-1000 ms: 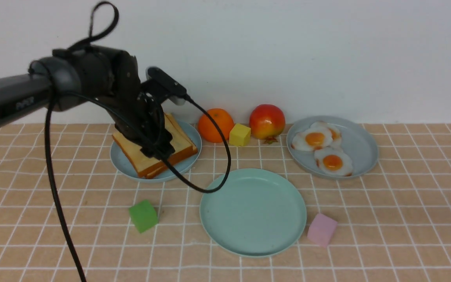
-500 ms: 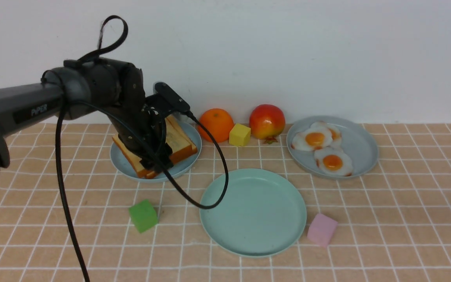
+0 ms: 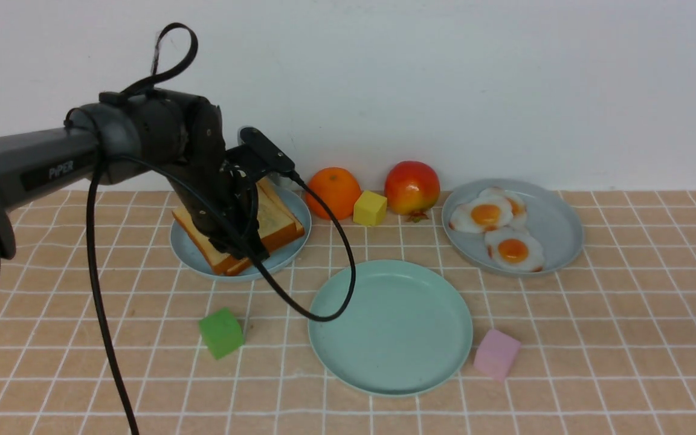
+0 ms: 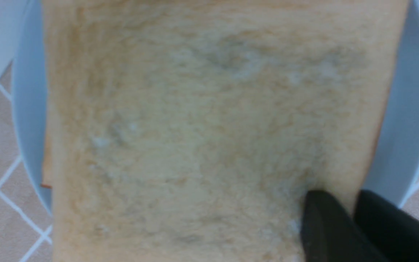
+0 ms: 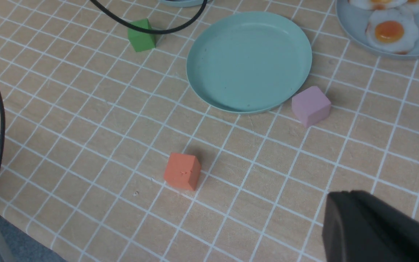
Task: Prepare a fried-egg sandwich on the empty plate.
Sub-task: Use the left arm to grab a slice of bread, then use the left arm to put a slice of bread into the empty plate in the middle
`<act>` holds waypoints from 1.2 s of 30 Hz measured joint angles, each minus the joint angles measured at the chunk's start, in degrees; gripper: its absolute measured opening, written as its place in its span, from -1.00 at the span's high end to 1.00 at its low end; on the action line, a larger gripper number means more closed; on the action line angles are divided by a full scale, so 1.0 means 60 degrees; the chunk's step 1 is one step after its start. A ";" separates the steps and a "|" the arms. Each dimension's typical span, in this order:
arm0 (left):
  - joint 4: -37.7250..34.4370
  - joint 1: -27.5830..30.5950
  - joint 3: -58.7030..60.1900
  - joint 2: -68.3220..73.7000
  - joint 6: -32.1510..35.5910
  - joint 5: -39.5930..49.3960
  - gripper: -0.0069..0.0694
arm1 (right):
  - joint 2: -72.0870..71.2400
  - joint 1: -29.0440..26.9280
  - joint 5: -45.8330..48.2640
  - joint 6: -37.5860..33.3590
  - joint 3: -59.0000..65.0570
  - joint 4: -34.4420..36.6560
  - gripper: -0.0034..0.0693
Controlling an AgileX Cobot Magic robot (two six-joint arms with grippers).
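Square golden toast slices (image 3: pixel 278 220) are stacked on a pale blue-grey plate (image 3: pixel 188 254) at the back left. My left gripper (image 3: pixel 245 244) is down at the stack's near edge. In the left wrist view it (image 4: pixel 342 196) is shut on the edge of the top toast slice (image 4: pixel 202 127), one finger above and one below. The empty mint-green plate (image 3: pixel 390 326) sits in the middle, also seen in the right wrist view (image 5: pixel 249 62). Three fried eggs (image 3: pixel 487 214) (image 3: pixel 514 251) lie on another blue-grey plate (image 3: pixel 559 223) at the back right. My right gripper (image 5: pixel 340 198) hangs shut above the near table, holding nothing.
An orange (image 3: pixel 333 192), a yellow cube (image 3: pixel 370 208) and a red fruit (image 3: pixel 412 187) stand along the back wall. A green cube (image 3: pixel 221 332) lies left of the mint plate, a pink cube (image 3: pixel 496 354) right of it. An orange-red cube (image 5: pixel 182 171) lies nearer. The left arm's cable (image 3: pixel 324 314) droops over the mint plate's rim.
My left gripper came down onto the toast stack and then shut on the top slice's edge. The right arm and everything else stayed put.
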 joint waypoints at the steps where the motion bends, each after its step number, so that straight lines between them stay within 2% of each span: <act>1: -0.0011 0.0000 0.0000 -0.0032 0.0000 0.0010 0.78 | 0.0000 0.0000 0.0000 0.0000 0.0000 0.0000 0.85; 6: -0.0030 -0.0012 0.0000 -0.0410 -0.0059 0.0246 0.80 | 0.0000 0.0000 0.0010 0.0000 0.0000 0.0000 0.84; 11: 0.0010 -0.0380 0.0000 -0.1402 -0.0651 0.0691 0.80 | 0.0000 0.0000 0.0010 0.0000 0.0000 0.0000 0.82; 13: -0.0084 -0.1087 0.0010 -0.2098 -0.1161 0.0987 0.80 | 0.0000 0.0000 0.0010 0.0000 0.0000 0.0000 0.82; 20: -0.0324 -0.3445 0.0946 -0.2461 -0.1779 0.1113 0.80 | 0.0000 0.0000 0.0063 0.0000 0.0000 0.0000 0.80; 24: 0.0615 -0.4816 0.1666 -0.1914 -0.2180 0.0458 0.80 | 0.0000 0.0000 0.0116 0.0000 0.0000 0.0000 0.79; 29: 0.1683 -0.5103 0.1718 -0.1341 -0.2496 -0.0197 0.80 | 0.0000 0.0000 0.0124 -0.0002 0.0000 0.0000 0.79; 36: 0.1639 -0.5103 0.1730 -0.1098 -0.2532 -0.0342 0.70 | 0.0000 0.0000 0.0124 -0.0152 0.0000 -0.0087 0.75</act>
